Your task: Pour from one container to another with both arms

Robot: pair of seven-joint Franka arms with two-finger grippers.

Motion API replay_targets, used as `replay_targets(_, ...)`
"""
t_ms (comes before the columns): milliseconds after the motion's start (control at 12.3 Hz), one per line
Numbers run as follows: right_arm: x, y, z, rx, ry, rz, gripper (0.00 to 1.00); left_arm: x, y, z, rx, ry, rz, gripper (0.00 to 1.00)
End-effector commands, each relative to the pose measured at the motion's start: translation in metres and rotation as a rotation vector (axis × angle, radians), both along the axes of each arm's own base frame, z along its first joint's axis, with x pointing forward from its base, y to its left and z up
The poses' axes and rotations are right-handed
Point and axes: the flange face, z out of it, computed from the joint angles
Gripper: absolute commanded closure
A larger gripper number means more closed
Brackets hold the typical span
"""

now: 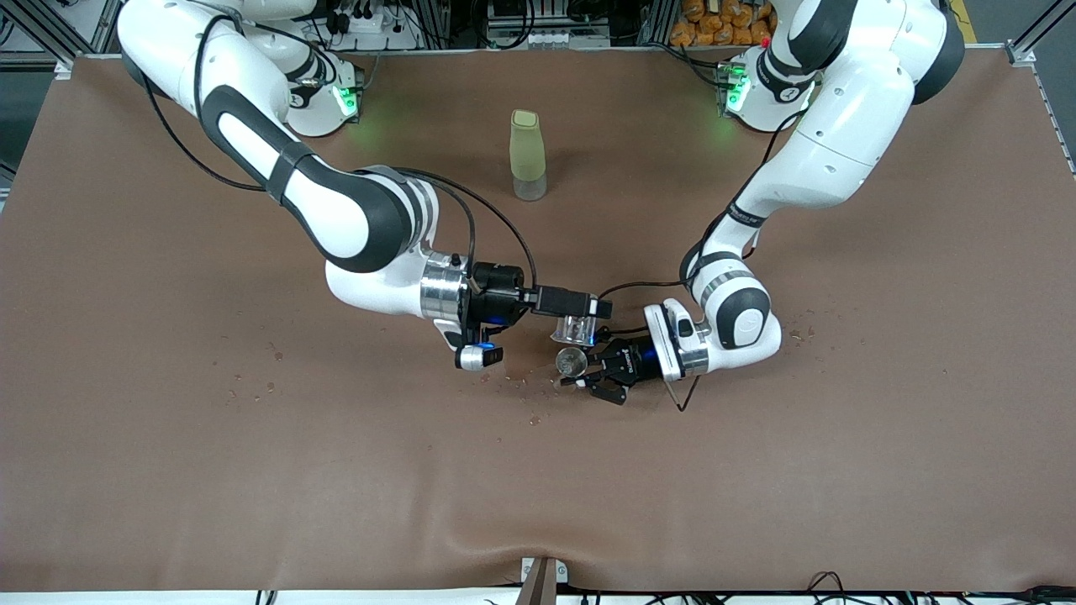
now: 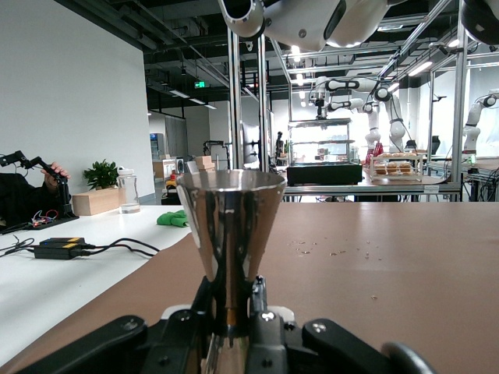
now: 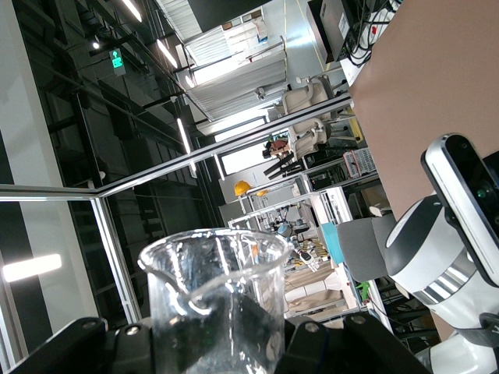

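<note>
1. Near the middle of the tabletop, a little toward the edge nearest the front camera, the two arms meet. The right gripper [image 1: 580,315] has its fingers clamped on the glass measuring cup [image 1: 574,328], held tipped above the table.
2. The left gripper [image 1: 588,370] is closed around the waist of the steel jigger [image 1: 571,361], which it holds upright well below the cup; the left wrist view shows the jigger [image 2: 230,234] standing straight, rim up.
3. In the right wrist view the measuring cup [image 3: 212,300] looks thin-walled and clear, its spout at the rim. I'd call it light, rigid and breakable, so a firm squeeze low on the wall suits it.
4. The jigger looks hard, polished and slippery; its narrow waist is the natural place to pinch.
5. Small spilled bits [image 1: 513,382] dot the brown mat [image 1: 252,470] around the grippers.
6. A pale-green bottle [image 1: 527,155] stands well apart, toward the edge where the bases are.
</note>
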Motion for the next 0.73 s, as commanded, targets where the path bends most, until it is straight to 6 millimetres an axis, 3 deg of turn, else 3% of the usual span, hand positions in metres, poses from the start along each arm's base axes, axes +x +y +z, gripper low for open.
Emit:
replay_targets(0, 0.003, 0.003, 0.005, 0.017, 0.001, -0.008, 1.00, -0.003, -0.004, 0.012, 0.009, 0.008, -0.004, 1.00)
replay_targets(325, 0.013, -0.011, -0.012, -0.083, -0.285, -0.043, 1.00, -0.002, -0.001, 0.012, 0.009, 0.022, -0.002, 1.00)
replay_targets(650, 0.030, -0.037, -0.037, -0.217, -0.546, -0.054, 1.00, 0.004, 0.029, 0.004, 0.023, 0.032, 0.009, 1.00)
